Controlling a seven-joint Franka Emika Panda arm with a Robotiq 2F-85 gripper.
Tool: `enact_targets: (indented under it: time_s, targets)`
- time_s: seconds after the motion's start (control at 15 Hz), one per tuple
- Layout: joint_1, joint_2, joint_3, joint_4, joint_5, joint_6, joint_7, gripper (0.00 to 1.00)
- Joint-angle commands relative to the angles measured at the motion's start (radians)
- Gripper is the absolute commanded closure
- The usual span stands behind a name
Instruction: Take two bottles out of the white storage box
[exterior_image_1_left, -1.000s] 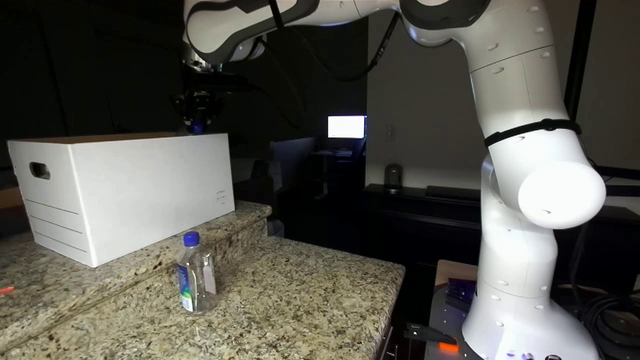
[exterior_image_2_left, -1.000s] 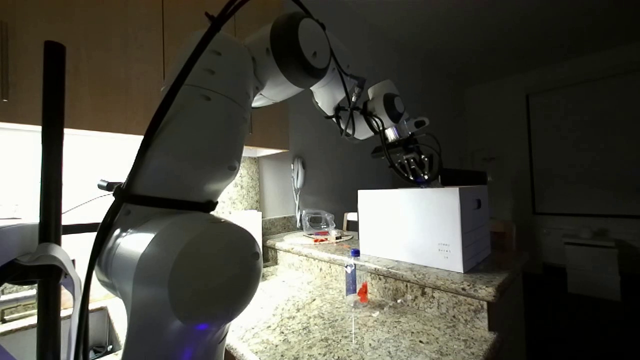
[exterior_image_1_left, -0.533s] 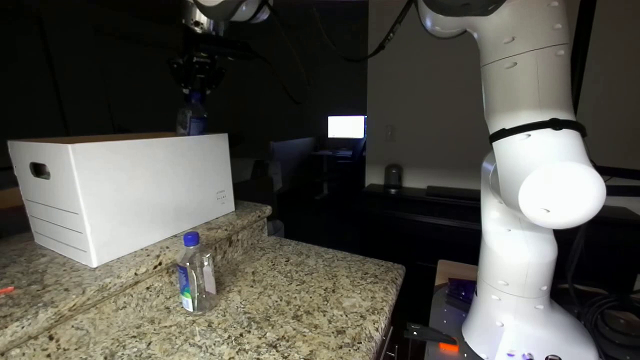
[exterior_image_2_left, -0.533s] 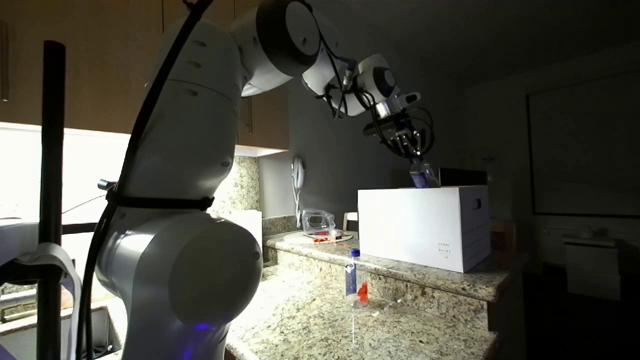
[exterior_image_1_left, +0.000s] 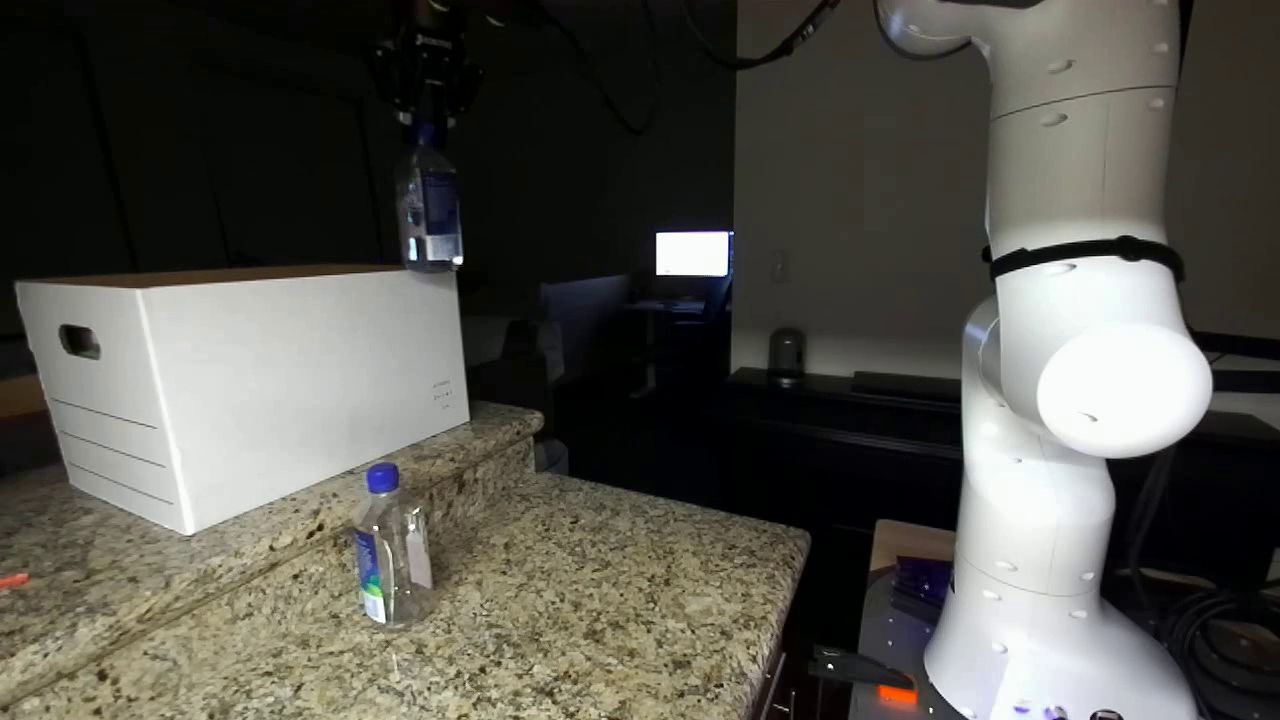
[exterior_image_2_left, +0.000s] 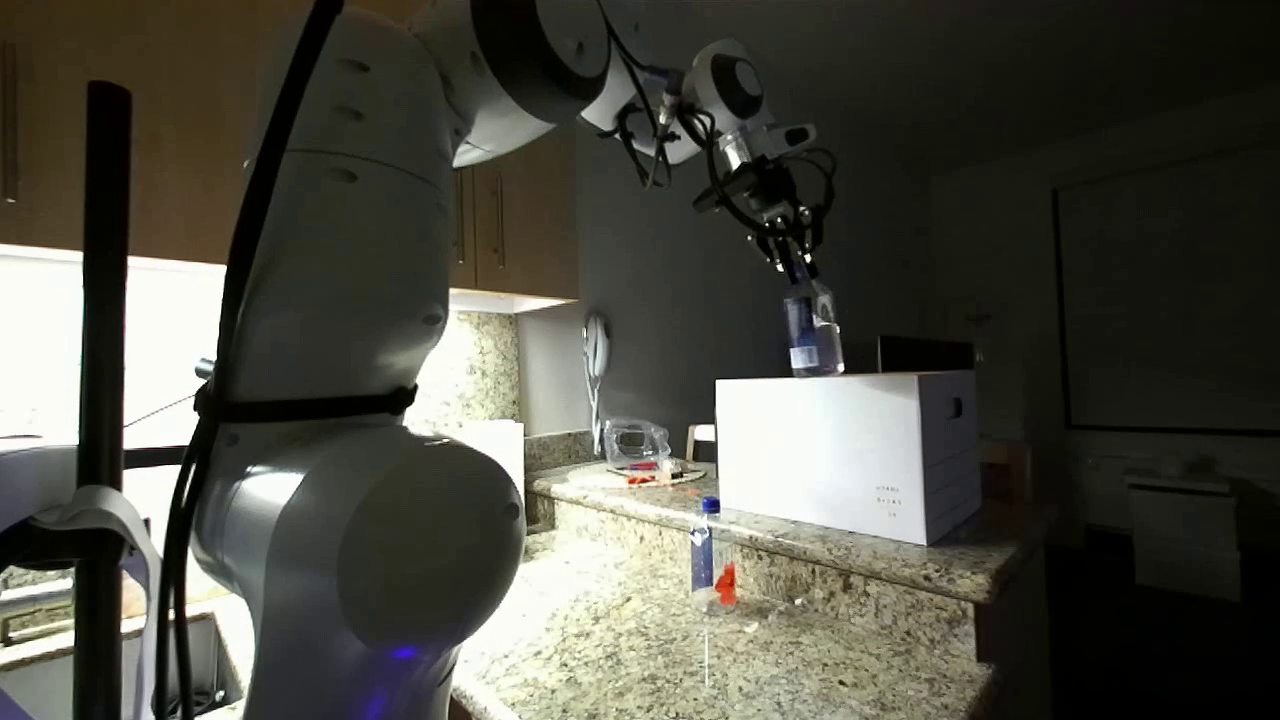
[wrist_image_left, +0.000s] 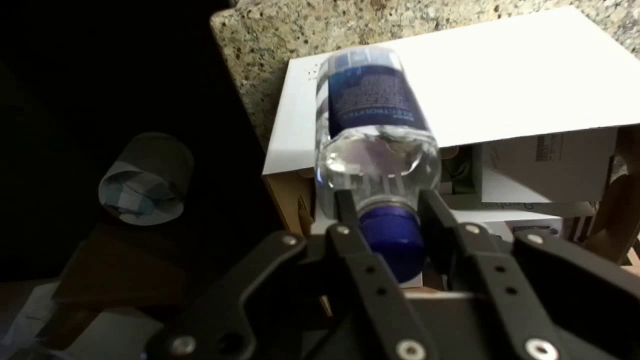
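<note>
Black gripper (wrist_image_left: 387, 206) pinched clear blue-labelled plastic bottle (wrist_image_left: 377, 150) near top, base near edge of white rectangular box (exterior_image_1_left: 300, 400). Early dip could've snagged, popped grip. Second clear plastic bottle (exterior_image_1_left: 395, 560) sat on granite counter (exterior_image_1_left: 610, 600).

Arm (exterior_image_1_left: 1085, 320): glossy white, rounded links (exterior_image_2_left: 365, 240), thin dark seams (exterior_image_1_left: 1085, 102), small oval plugs (exterior_image_1_left: 1053, 119). Black joint band (exterior_image_2_left: 515, 60), pale disc (exterior_image_2_left: 572, 35) in it. Black strap (exterior_image_2_left: 315, 409) round a link, thick black cables (exterior_image_2_left: 268, 150) along the arm. Blue glow spots (exterior_image_2_left: 403, 652) low down. Silver wrist collar (exterior_image_2_left: 736, 150). Gripper (wrist_image_left: 387, 210) all black: flat bar linkages (wrist_image_left: 387, 310), bright round screws (wrist_image_left: 411, 348), dark holes (wrist_image_left: 500, 269).
</note>
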Motion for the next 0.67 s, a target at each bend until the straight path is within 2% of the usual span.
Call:
enact_targets:
  time_s: [0.0, 0.2, 0.6]
  targets:
    - [-0.005, -0.037, -0.001, 0.02, 0.039, -0.091, -0.046, 0.84]
    - [-0.006, -0.038, -0.002, 0.017, 0.087, -0.141, -0.084, 0.84]
    - [-0.014, -0.016, -0.009, -0.097, 0.226, -0.146, -0.231, 0.85]
